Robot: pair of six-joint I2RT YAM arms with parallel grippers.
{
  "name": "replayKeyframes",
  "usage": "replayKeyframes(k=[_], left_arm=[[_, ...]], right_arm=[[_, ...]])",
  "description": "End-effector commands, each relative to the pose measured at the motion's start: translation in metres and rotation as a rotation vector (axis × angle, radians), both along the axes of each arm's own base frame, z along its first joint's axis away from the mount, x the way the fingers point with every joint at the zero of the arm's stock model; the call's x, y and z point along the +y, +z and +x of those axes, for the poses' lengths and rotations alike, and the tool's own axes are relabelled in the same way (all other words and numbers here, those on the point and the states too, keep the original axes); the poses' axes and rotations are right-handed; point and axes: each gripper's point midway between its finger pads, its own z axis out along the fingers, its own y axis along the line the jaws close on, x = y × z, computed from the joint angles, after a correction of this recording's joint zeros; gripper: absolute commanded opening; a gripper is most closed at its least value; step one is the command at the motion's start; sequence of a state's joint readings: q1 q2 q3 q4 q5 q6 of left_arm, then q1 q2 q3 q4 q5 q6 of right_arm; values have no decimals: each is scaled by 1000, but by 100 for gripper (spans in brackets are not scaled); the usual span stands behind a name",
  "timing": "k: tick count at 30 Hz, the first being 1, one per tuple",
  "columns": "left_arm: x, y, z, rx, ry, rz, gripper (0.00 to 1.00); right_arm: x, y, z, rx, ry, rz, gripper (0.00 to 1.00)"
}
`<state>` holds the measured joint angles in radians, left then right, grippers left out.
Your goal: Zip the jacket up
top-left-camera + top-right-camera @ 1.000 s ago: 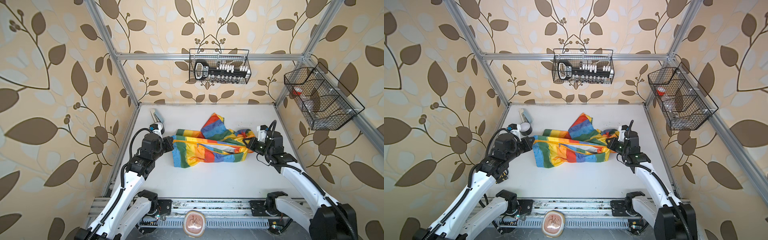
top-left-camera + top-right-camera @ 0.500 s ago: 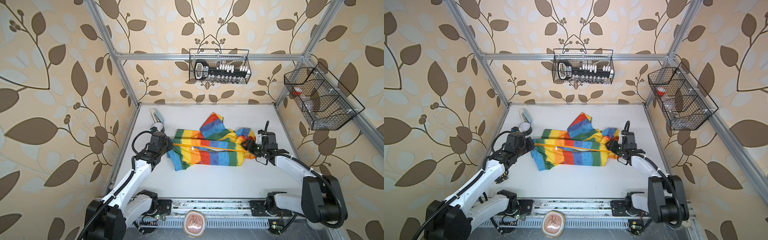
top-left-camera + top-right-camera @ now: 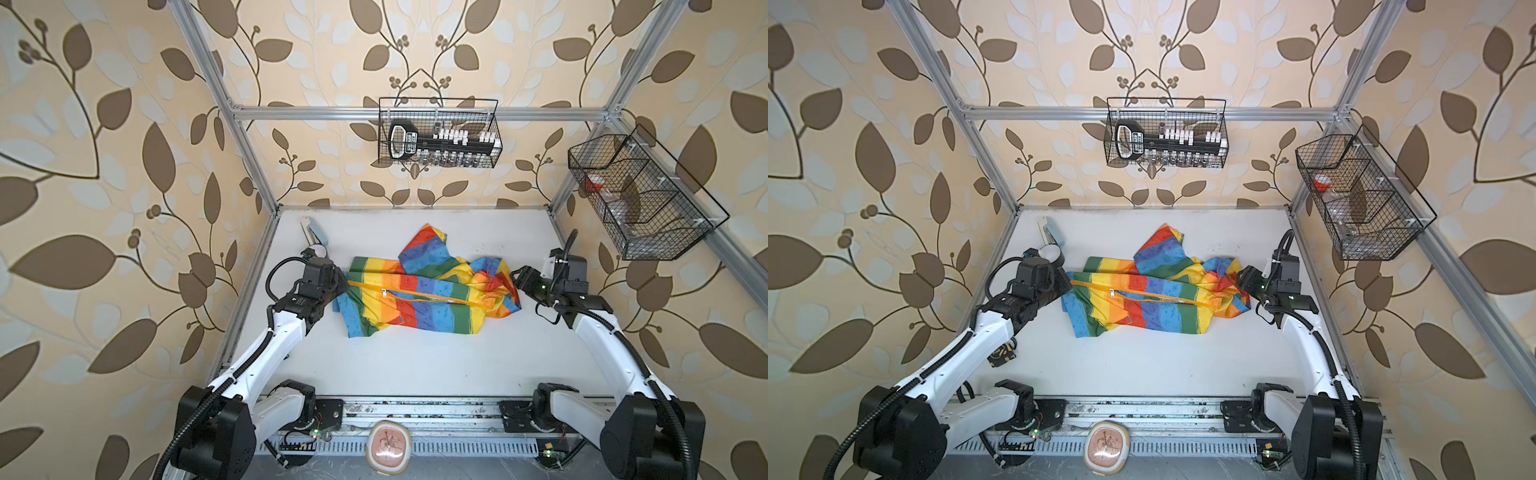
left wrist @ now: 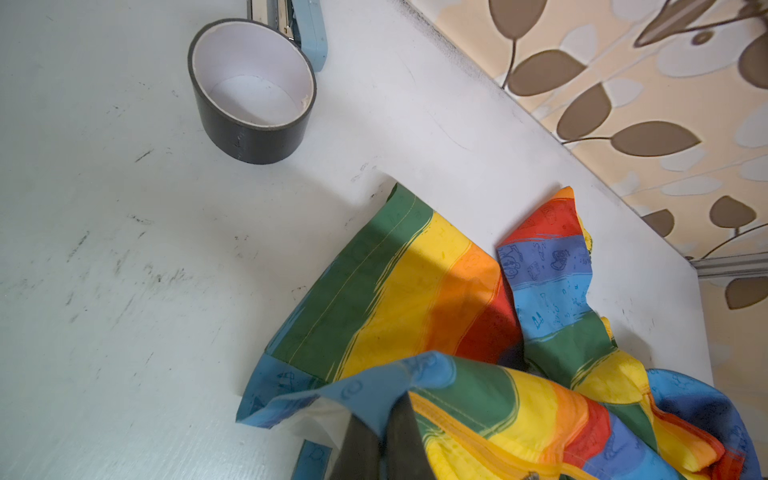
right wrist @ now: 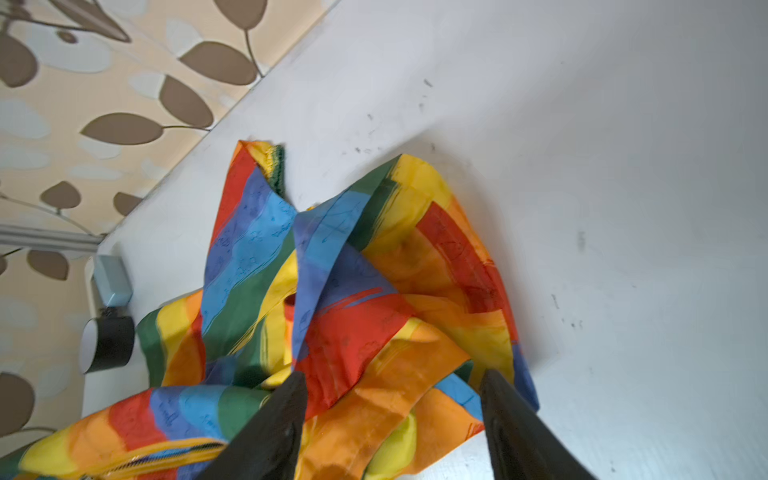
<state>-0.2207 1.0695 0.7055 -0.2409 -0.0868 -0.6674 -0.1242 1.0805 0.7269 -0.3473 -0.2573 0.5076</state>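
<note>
The rainbow-striped jacket (image 3: 424, 299) (image 3: 1154, 299) lies crumpled across the white table, one sleeve pointing to the back. Its orange zipper (image 3: 415, 295) runs left to right, and a small metal pull (image 3: 384, 293) sits near the left end. My left gripper (image 3: 343, 286) (image 4: 388, 409) is shut on the jacket's blue hem corner (image 4: 365, 386) beside the zipper's start. My right gripper (image 3: 517, 280) (image 5: 392, 374) stands open at the jacket's bunched right end (image 5: 374, 332). Cloth lies below its spread fingers (image 5: 282, 415), and nothing is pinched between them.
A dark tape roll (image 4: 251, 91) (image 3: 318, 250) and a pale blue tool (image 3: 313, 230) lie at the back left, close behind my left gripper. Wire baskets hang on the back wall (image 3: 438, 133) and the right wall (image 3: 640, 199). Frame posts edge the table.
My right gripper has opened and let go of the jacket's right end, then drawn back a little. The jacket, stretched between both grippers before, has slumped at the right. The left grip is unchanged.
</note>
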Motion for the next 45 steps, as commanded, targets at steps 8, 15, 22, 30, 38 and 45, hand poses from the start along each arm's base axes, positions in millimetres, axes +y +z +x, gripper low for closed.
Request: replayKeyframes(k=[8,15,22,30,38,45], left_arm=[[9,18,-5,-51,31,-4,0],[6,20,-5,-55,17,-10,0],[5,17,-7,-50,7,-14,0],[4,16,-9,-46,2,-14,0],[5,16,-10,-43,2,-7,0],[5,15,-10,-37,2,-7,0]], right_arm=[[39,-30,-19,86,130,77,46],[33,-47,-35,105,86,61,45],[36,-49,-21,94,76,105,44],[31,-54,2,97,59,91,33],[26,-39,20,71,56,53,40],[32,-39,25,68,83,79,25]])
